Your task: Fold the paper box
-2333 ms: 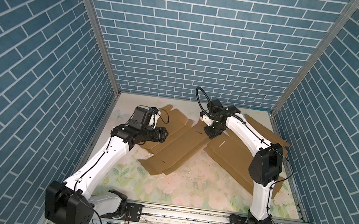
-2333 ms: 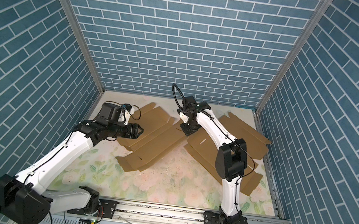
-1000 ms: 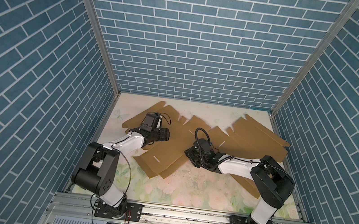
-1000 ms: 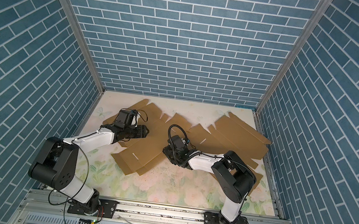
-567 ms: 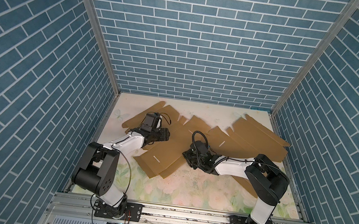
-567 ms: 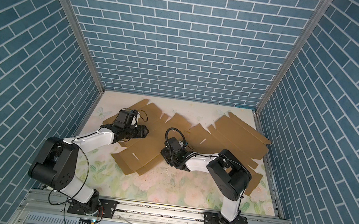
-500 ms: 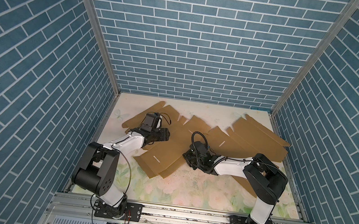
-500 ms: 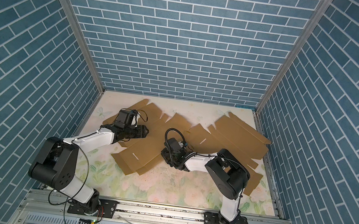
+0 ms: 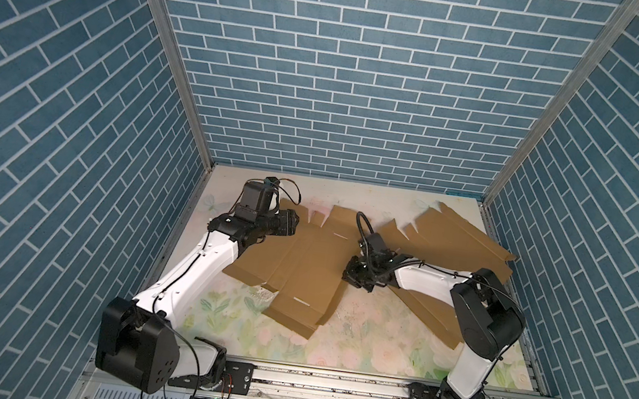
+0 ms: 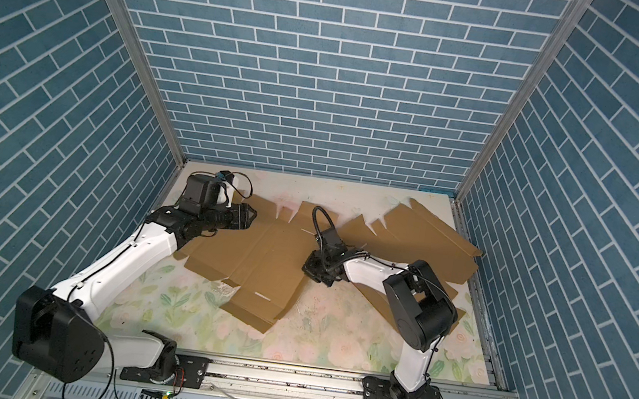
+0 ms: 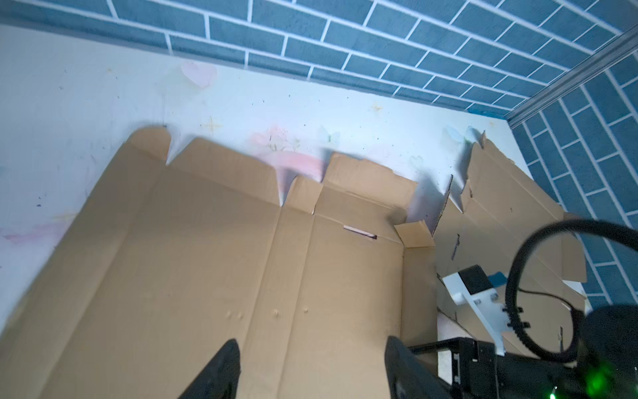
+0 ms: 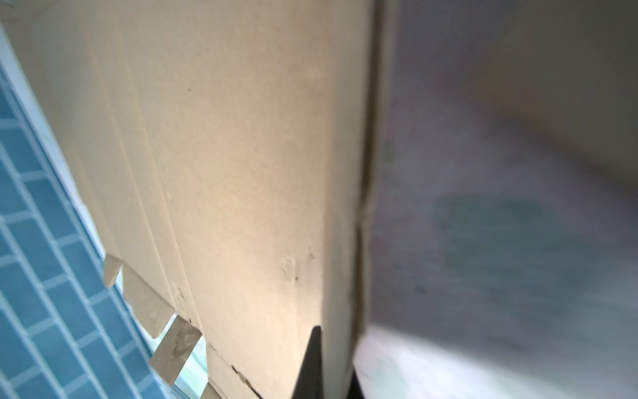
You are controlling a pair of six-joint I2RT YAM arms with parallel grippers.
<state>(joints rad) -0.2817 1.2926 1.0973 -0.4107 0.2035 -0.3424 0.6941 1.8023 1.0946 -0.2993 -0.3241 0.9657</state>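
Note:
The paper box [image 9: 300,265] [image 10: 259,262] is a flat brown cardboard blank lying unfolded on the floral table, left of centre in both top views. My right gripper [image 9: 354,275] [image 10: 310,270] lies low at the blank's right edge. In the right wrist view it [image 12: 333,376] is shut on that edge, with the cardboard [image 12: 241,155] pinched between the dark fingertips. My left gripper [image 9: 291,224] [image 10: 248,216] hovers over the blank's far left part. The left wrist view shows it [image 11: 310,366] open, with only cardboard [image 11: 207,259] under it.
A second flat cardboard blank [image 9: 458,244] [image 10: 430,240] lies at the back right, partly under my right arm. Blue brick walls [image 9: 345,86] close in three sides. A metal rail [image 9: 327,382] runs along the front. Bare floral mat [image 9: 374,342] shows in front.
My right jaws have closed onto the box's right edge. My left arm's elbow has moved; its gripper stays open over the blank.

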